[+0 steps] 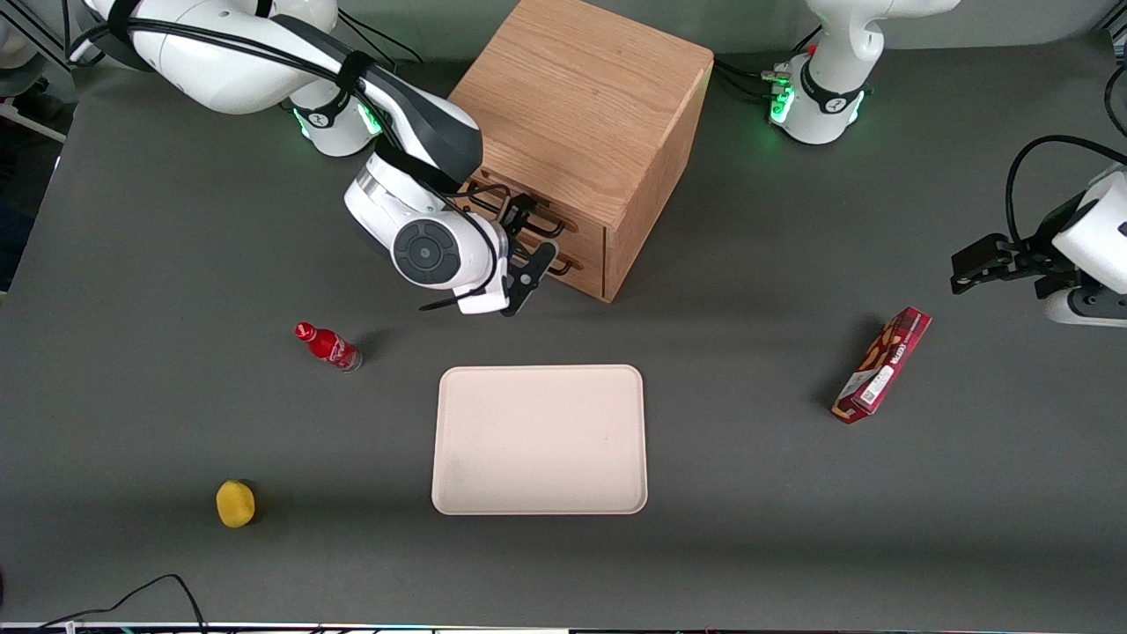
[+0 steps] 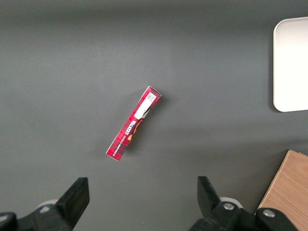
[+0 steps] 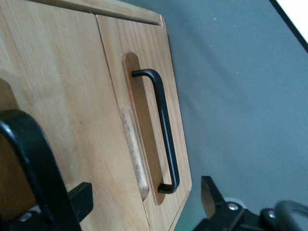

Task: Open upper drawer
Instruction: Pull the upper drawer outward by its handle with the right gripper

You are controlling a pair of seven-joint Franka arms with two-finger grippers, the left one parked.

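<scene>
Front view: the gripper is held wide open, close in front of the cabinet, with nothing gripped. The upper drawer is seen shut, above the lower 1. Grabbing its handle and pulling are left.

Upper drawer: topmost of two light-oak drawer fronts in a cube-shaped wooden cabinet sitting at the end of the table farthest from the front camera. Front is facing the camera at an angle, turned toward the working arm's end. It is carrying a thin black metal bar handle set over an oval recess. It is sitting closed, flush with the cabinet face.
</scene>
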